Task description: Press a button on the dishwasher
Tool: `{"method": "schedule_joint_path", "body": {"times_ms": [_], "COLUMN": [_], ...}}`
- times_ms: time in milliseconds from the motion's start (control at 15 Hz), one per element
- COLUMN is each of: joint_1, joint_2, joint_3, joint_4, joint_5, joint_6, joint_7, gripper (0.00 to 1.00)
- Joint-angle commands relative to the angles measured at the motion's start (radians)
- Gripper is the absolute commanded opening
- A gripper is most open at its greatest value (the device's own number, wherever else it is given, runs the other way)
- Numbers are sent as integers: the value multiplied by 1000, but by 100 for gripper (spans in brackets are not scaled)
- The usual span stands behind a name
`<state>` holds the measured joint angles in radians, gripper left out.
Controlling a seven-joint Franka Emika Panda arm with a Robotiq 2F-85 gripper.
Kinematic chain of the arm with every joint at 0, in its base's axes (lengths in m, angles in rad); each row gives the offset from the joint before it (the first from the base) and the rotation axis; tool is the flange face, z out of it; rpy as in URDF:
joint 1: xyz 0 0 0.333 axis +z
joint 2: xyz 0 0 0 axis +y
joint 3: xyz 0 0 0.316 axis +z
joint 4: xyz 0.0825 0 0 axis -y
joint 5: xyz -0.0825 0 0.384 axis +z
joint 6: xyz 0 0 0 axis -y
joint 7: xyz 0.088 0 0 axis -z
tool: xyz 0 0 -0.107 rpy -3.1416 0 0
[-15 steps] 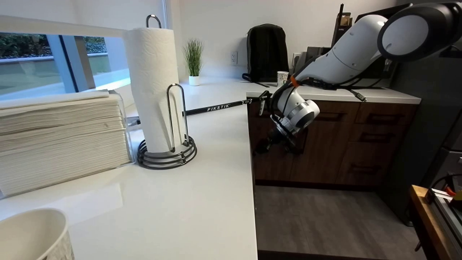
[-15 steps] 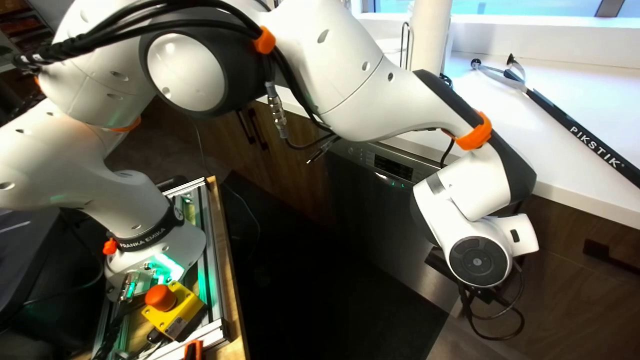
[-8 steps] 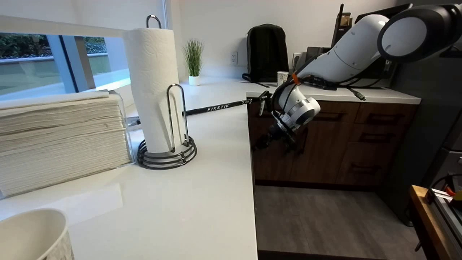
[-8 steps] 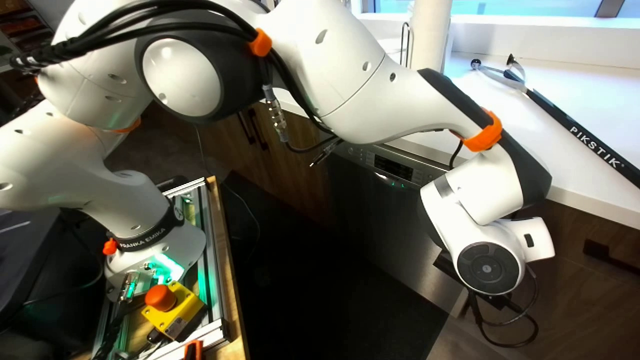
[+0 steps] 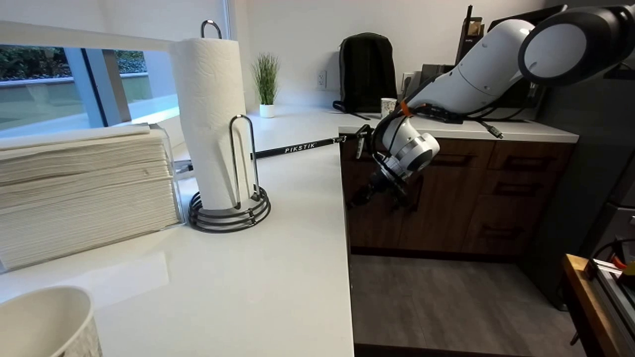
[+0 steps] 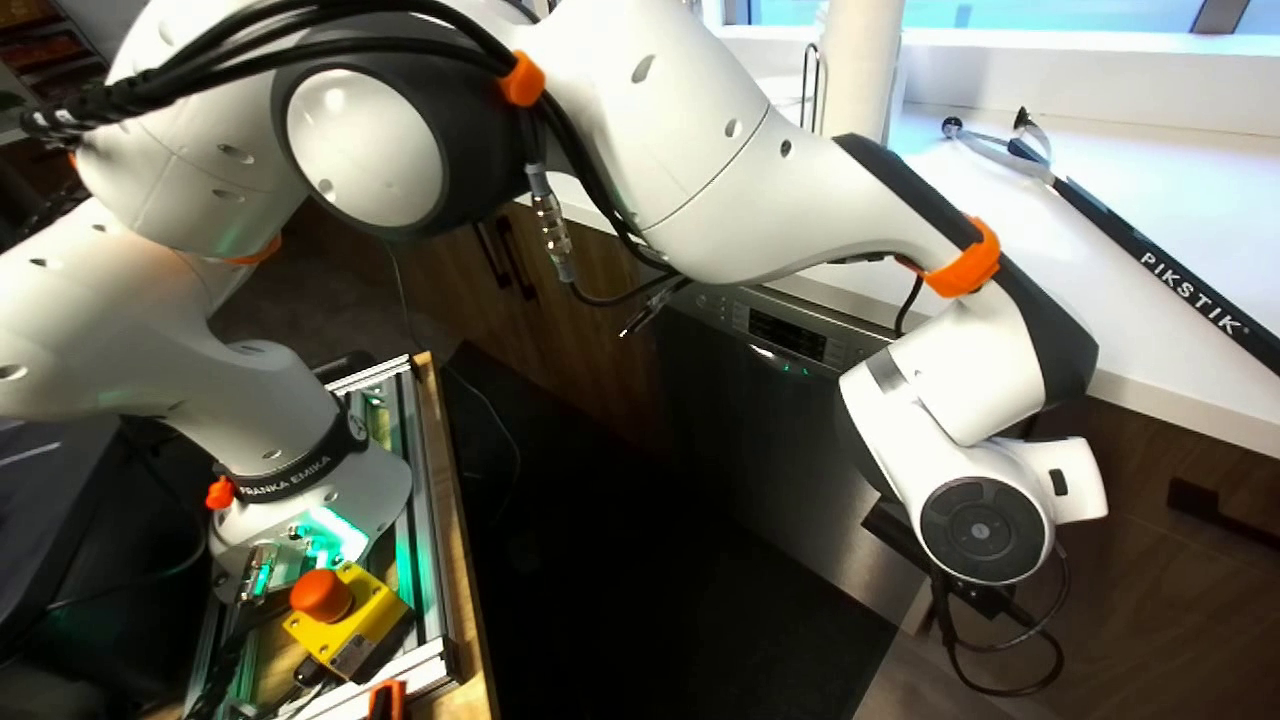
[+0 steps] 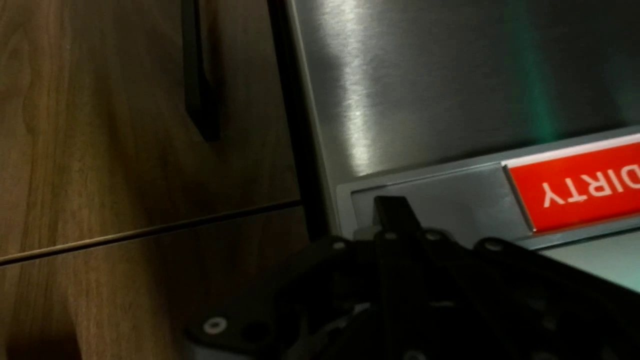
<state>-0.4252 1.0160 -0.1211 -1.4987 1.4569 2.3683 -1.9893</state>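
Your gripper [image 7: 397, 214] is clenched, its fingers [image 7: 395, 207] drawn together, and in the wrist view they overlap one corner of the dishwasher [image 7: 425, 85], the built-in unit with the brushed steel front. Behind the tips you see a grey holder [image 7: 465, 197] carrying a red label [image 7: 590, 212] that reads DIRTY, upside down as you look at it there. The tips are dark and a little blurred, so you can't fairly tell whether they touch the holder or stand just off it. Beside the steel edge you have a wood cabinet front [image 7: 95, 125] with a dark bar handle [image 7: 192, 65]. In an exterior view you find the dishwasher under the white countertop [image 6: 1180, 170], its control panel [image 6: 787, 334] along the top with a dark display, and two small green lights [image 6: 786, 367] on the front just below. Your arm [image 6: 700, 200] reaches across in front of it. On the countertop lies a black stick marked PIKSTIK [image 6: 1125, 235], and a paper towel roll [image 5: 208, 99] stands upright there in both exterior views.
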Motion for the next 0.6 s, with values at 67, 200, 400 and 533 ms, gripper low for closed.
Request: {"method": "schedule_joint_path", "body": {"times_ms": [67, 200, 400, 533], "joint_1": [48, 65, 90, 116], "joint_2": [-85, -136, -230, -322], "joint_3": [-45, -63, -87, -103], "joint_4": [-107, -171, -281, -373], "joint_5": [-105, -157, -234, -290], "joint_6": [0, 11, 30, 41], "joint_7": [85, 120, 180, 240], "gripper": [0, 0, 0, 27]}}
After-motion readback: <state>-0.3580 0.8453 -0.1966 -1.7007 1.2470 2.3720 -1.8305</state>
